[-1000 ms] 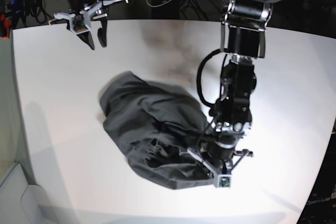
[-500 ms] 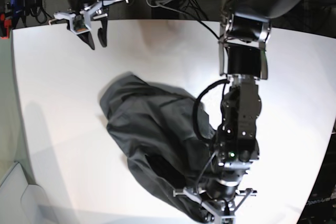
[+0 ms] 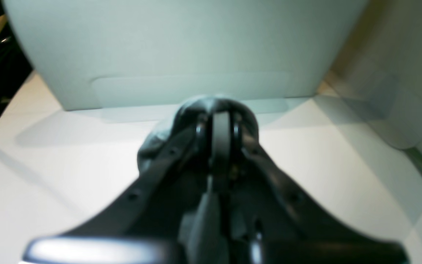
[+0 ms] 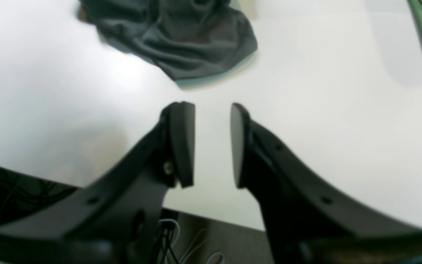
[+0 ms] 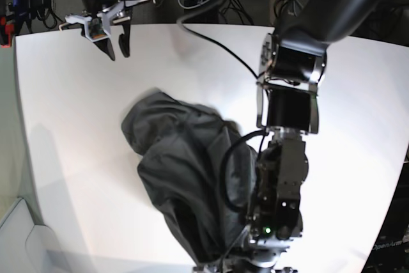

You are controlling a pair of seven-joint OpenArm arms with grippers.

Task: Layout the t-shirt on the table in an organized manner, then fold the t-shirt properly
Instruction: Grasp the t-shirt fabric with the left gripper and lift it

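Presently in layout step: t-shirt (image 5: 192, 177) lies bunched centre-low on bench (image 5: 64, 94), left gripper (image 3: 221, 121) w/ fingers pinching its cloth at bottom edge, right gripper (image 4: 213, 143) fingers spread, idle upper left; next move likely needs release & re-grip to spread flat.

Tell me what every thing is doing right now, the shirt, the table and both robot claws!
t-shirt: crumpled in a heap, not laid flat, one edge pinched and pulled toward the table's near edge.
table: white top, shirt lying on it.
left gripper: shut on the t-shirt, grey cloth bunched around its tips.
right gripper: open, empty, hovering over the table's far corner, apart from the shirt.
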